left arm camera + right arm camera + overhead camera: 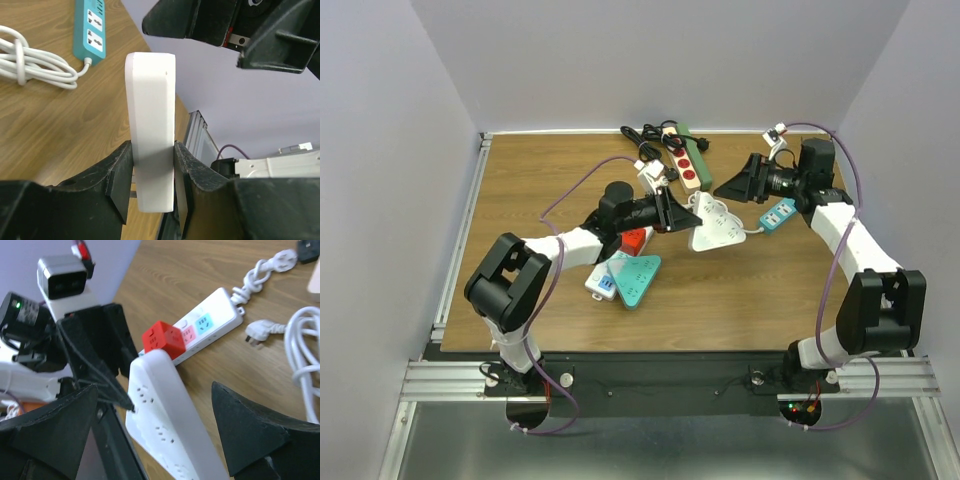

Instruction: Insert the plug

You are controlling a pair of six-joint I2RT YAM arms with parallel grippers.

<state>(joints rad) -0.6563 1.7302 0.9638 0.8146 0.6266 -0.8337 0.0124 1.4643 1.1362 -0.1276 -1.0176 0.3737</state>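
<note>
My left gripper (680, 212) is shut on a white power strip (152, 125), which it holds on edge above the table by its near end. That strip (165, 415) shows several socket holes in the right wrist view. My right gripper (735, 185) is open, its fingers (255, 435) standing wide apart, short of the strip, with nothing between them touching. A white plug (259, 331) lies loose on the wood beyond, at the end of a white cable (300, 350).
A red cube adapter (634, 240) sits by a white strip with pink and blue sockets (210, 320) and a teal strip (638, 278). A small teal strip (778, 214) lies right of centre. Beige (688, 165) and green (698, 150) strips and black cable (645, 135) lie at the back.
</note>
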